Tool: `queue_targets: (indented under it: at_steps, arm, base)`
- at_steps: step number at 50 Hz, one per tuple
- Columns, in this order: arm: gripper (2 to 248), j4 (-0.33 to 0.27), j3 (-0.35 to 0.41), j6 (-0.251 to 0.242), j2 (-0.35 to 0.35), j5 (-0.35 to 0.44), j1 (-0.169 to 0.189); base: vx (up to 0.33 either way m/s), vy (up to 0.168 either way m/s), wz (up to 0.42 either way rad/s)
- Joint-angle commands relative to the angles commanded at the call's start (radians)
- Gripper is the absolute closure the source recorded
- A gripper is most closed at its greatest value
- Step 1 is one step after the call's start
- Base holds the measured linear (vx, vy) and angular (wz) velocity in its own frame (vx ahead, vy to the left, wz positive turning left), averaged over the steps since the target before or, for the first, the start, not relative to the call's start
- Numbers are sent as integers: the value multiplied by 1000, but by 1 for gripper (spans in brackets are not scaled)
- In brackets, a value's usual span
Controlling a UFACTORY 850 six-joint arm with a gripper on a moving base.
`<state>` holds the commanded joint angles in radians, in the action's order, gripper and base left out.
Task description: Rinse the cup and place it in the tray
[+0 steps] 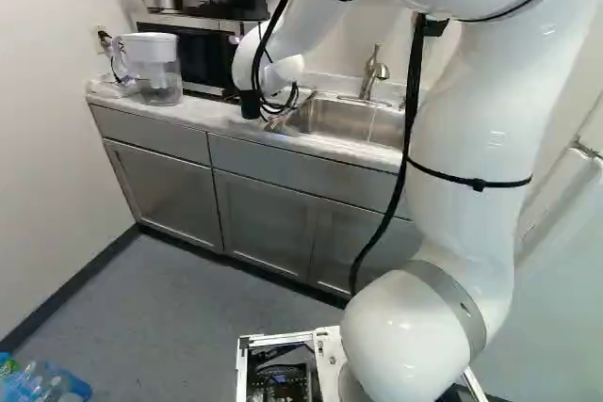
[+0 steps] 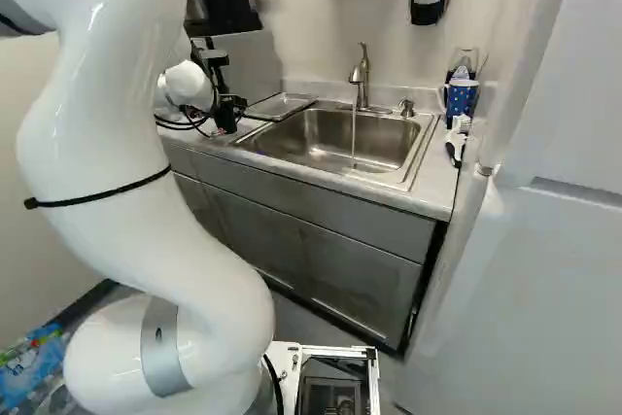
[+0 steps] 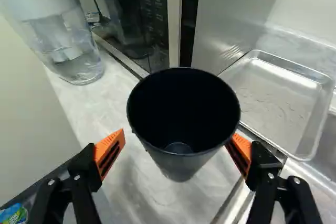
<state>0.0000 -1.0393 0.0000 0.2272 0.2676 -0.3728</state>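
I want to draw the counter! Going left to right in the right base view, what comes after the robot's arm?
Tray → tap → little silver knob → blue mug → big white door.

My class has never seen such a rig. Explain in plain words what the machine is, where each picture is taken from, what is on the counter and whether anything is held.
This is a white robot arm on a moving base. Two pictures look past it from behind, left and right; the third looks along its wrist. The counter bears a pitcher and a blue mug; a metal tray lies by the sink. A dark cup seems to stand between the open jaws, apparently not gripped: one side shows a gap.
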Motion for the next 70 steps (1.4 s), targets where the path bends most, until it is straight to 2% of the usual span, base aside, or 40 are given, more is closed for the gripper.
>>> queue_targets:
  at_steps: [13, 14, 18, 19, 23, 24, 46, 70]
  arm:
    - [12, 0, 0, 0, 0, 0, 0]
    - [50, 0, 0, 0, 0, 0, 0]
    - [50, 0, 0, 0, 0, 0, 0]
    - [88, 0, 0, 0, 0, 0, 0]
    - [88, 0, 0, 0, 0, 0, 0]
    - [122, 0, 0, 0, 0, 0, 0]
    - [124, 0, 2, 0, -8, 0, 3]
    - [124, 0, 3, 0, -55, 0, 52]
  base:
    - [0, 0, 0]
    - [0, 0, 0]
    - [0, 0, 0]
    - [0, 0, 0]
    - [0, 0, 0]
    - [0, 0, 0]
    - [0, 0, 0]
    - [0, 0, 0]
